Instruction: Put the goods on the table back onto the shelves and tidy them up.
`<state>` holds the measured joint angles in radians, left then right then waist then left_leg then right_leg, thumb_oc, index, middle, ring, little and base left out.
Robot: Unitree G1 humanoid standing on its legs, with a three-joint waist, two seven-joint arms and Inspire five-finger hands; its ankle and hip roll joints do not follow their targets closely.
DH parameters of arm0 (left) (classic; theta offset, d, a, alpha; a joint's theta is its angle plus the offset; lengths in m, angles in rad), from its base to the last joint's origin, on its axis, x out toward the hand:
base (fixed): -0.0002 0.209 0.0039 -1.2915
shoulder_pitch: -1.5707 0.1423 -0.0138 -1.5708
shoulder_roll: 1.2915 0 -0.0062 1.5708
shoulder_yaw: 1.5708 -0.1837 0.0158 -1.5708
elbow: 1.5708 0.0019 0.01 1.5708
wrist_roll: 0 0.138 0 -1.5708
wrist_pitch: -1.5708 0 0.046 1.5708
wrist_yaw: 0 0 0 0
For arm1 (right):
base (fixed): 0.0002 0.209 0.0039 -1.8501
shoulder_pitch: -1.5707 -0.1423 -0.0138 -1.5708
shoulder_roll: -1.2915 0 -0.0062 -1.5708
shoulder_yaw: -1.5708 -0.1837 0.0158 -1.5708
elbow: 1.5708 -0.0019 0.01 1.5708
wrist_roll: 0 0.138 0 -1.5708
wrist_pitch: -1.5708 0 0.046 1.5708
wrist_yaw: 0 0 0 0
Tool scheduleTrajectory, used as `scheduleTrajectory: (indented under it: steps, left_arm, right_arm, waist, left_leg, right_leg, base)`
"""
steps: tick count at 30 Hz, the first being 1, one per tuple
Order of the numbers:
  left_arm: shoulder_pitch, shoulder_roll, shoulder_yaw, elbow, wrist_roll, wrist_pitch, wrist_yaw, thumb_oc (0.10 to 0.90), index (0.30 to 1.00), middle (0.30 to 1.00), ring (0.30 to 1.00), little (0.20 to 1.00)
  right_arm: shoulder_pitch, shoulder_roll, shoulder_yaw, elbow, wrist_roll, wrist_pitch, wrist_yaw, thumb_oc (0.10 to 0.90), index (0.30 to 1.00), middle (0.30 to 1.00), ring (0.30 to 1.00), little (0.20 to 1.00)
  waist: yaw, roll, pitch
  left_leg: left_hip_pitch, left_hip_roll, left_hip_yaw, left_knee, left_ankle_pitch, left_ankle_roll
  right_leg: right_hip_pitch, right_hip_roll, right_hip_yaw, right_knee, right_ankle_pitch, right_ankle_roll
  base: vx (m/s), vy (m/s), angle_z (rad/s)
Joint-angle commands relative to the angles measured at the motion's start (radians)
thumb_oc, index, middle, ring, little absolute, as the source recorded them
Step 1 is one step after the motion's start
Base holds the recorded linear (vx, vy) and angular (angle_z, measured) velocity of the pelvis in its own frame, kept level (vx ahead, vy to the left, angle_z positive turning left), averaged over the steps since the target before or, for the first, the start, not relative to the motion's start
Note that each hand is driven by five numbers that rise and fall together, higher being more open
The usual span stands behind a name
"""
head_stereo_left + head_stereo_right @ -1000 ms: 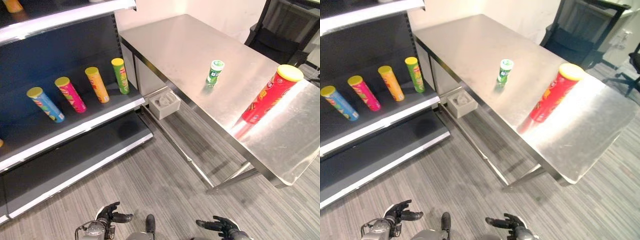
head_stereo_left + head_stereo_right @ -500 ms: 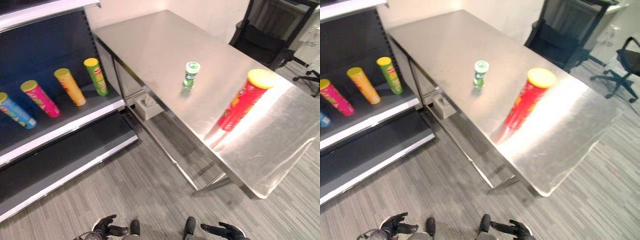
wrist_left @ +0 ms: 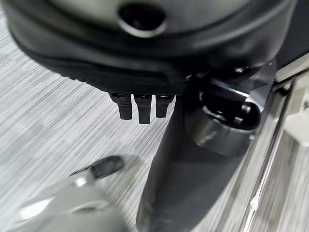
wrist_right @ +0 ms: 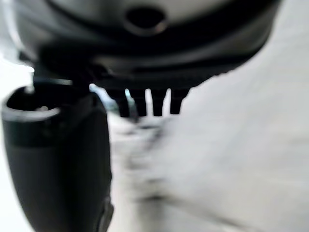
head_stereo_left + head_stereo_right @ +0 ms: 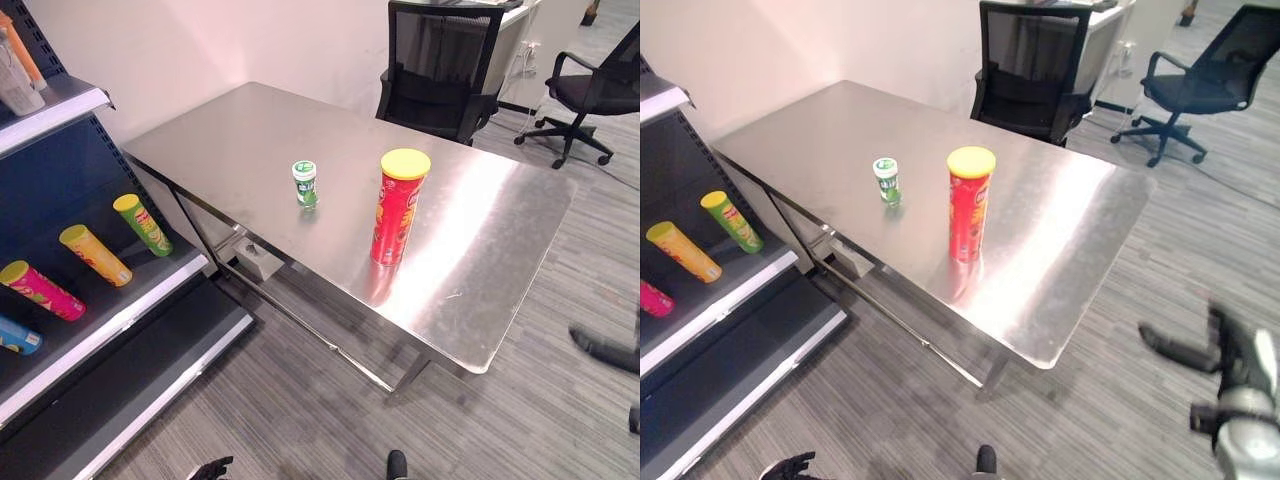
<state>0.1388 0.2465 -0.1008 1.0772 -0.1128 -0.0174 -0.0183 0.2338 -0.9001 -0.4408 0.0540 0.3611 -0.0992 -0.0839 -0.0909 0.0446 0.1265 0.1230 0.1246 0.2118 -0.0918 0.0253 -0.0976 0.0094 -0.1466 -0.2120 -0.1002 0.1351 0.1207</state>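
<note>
Steel table point(image 5: 480, 260) bears upright red can point(image 5: 398, 208), small green tub point(image 5: 305, 184) beside. Right hand point(image 5: 1230, 385) nearer, empty, fingers relaxed; left hand point(image 5: 790, 466) low, grip unclear.

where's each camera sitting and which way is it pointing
Left eye view: on the head, looking down at the steel table, red can, small green bottle; left hand at the bottom edge.
Right eye view: same scene from slightly aside; right hand at the right.
Left wrist view: along the left hand toward grey floor.
Right wrist view: along the right hand, background blurred.
</note>
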Motion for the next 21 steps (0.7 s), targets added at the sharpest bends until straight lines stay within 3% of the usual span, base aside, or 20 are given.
scheduleTrajectory:
  steps: [1,6,12,21]
  left_arm:
    - [-0.071,0.066,-0.009,0.015,0.031,-0.039,-0.025,0.800,0.900,0.900,0.900,0.900]
    - [-0.054,0.070,-0.032,-0.017,0.022,-0.048,-0.037,0.800,0.900,0.900,0.900,0.900]
    - [-0.041,0.067,-0.058,-0.011,0.028,-0.051,-0.043,0.800,0.900,0.900,0.900,0.900]
    - [-0.030,0.068,-0.065,-0.002,0.027,-0.055,-0.047,0.800,0.900,0.900,0.900,0.900]
  right_arm:
    - [-0.228,-0.077,-0.023,0.002,0.080,-0.147,0.043,0.800,0.900,0.900,0.900,0.900]
    - [-0.349,-0.143,0.043,-0.016,0.150,-0.160,0.079,0.800,0.900,0.900,0.900,0.900]
    - [-0.489,-0.197,0.206,0.053,0.161,-0.131,0.112,0.800,0.900,0.900,0.900,0.900]
    - [-0.566,-0.207,0.302,0.079,0.215,-0.117,0.163,0.800,0.900,0.900,0.900,0.900]
  waist:
    - [0.083,-0.075,0.001]
    - [0.116,-0.082,-0.018]
    - [0.151,-0.095,-0.032]
    - [0.173,-0.101,-0.040]
  left_leg:
    - [-0.034,-0.010,-0.025,0.004,-0.037,0.001]
    - [-0.042,-0.012,-0.036,0.004,-0.036,-0.002]
    - [-0.051,-0.014,-0.052,0.004,-0.030,-0.006]
    - [-0.053,-0.017,-0.067,0.004,-0.027,-0.008]
  right_leg:
    - [0.057,-0.061,-0.037,0.013,-0.042,0.082]
    - [0.064,-0.066,-0.055,0.013,-0.043,0.084]
    - [0.073,-0.070,-0.076,0.013,-0.040,0.084]
    - [0.085,-0.078,-0.095,0.013,-0.040,0.084]
  base:
    - [-0.01,0.007,0.11]
    - [0.00,0.000,0.16]
    - [-0.01,-0.007,0.13]
    - [0.00,-0.001,0.06]
